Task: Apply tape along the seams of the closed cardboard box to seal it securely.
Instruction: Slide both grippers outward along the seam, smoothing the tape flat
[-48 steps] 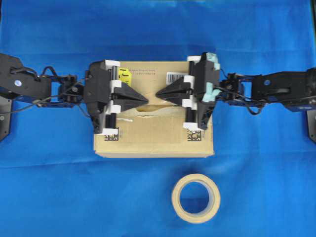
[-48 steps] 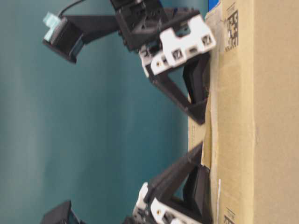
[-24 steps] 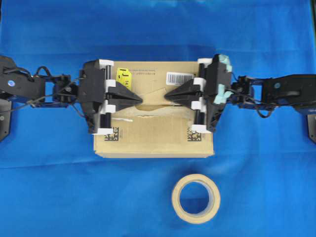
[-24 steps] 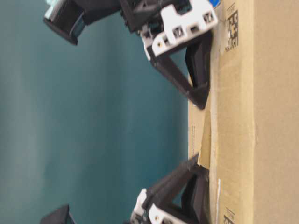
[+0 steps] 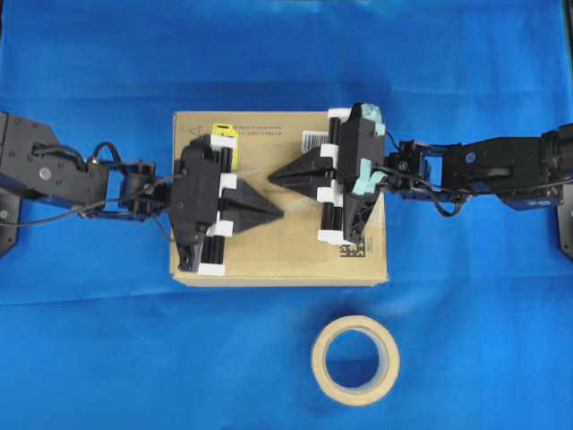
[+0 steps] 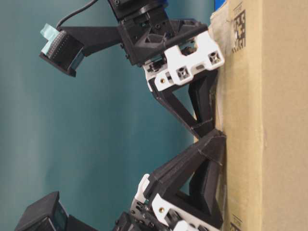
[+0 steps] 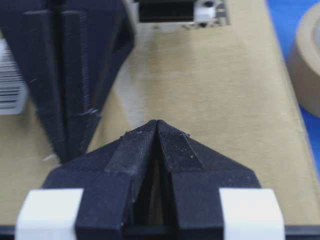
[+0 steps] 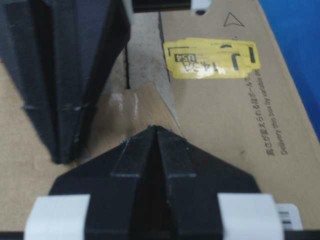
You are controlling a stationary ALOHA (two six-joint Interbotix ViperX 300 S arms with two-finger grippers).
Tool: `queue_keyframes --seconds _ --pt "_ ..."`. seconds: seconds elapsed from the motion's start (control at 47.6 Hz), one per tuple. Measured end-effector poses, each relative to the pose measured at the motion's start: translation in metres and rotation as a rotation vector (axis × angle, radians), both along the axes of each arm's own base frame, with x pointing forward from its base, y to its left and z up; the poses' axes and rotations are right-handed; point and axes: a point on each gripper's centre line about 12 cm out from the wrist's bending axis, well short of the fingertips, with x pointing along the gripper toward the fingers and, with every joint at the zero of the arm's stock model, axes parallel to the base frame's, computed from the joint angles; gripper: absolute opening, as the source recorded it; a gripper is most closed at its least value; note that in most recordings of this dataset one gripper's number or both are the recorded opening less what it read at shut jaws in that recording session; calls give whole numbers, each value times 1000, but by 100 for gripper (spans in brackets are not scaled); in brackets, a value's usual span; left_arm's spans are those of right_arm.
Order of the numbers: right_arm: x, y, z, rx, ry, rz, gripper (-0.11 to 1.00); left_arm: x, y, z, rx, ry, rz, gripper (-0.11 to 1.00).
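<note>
From above, a brown corrugated cardboard box point(image 5: 279, 197) lies on blue cloth, with one beige ring-shaped tape roll point(image 5: 355, 359) near its front edge. Two black grippers meet over its top: the left gripper point(image 5: 279, 213) and right gripper point(image 5: 272, 176), each with fingers pressed together to a wedge.

At table level, both wedge tips touch the box's top.

The left wrist view shows ridged black fingers point(image 7: 170, 150) closed, holding nothing.

The right wrist view shows glossy tan tape point(image 8: 131, 112) stuck over the dark seam point(image 8: 126, 67), beside a yellow sticker point(image 8: 212, 59) reading "USA".
</note>
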Motion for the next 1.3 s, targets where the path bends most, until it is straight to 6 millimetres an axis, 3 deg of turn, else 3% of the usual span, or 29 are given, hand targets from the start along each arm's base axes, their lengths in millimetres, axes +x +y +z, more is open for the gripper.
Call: queue_keyframes --seconds 0.357,0.735,1.301 --pt "2 9 -1 3 0 22 1 -5 1 -6 1 20 1 0" --pt "-10 14 -13 26 33 15 1 -24 23 -23 -2 60 62 0" --pt "-49 26 -16 63 45 8 1 -58 29 -28 -117 81 140 0"
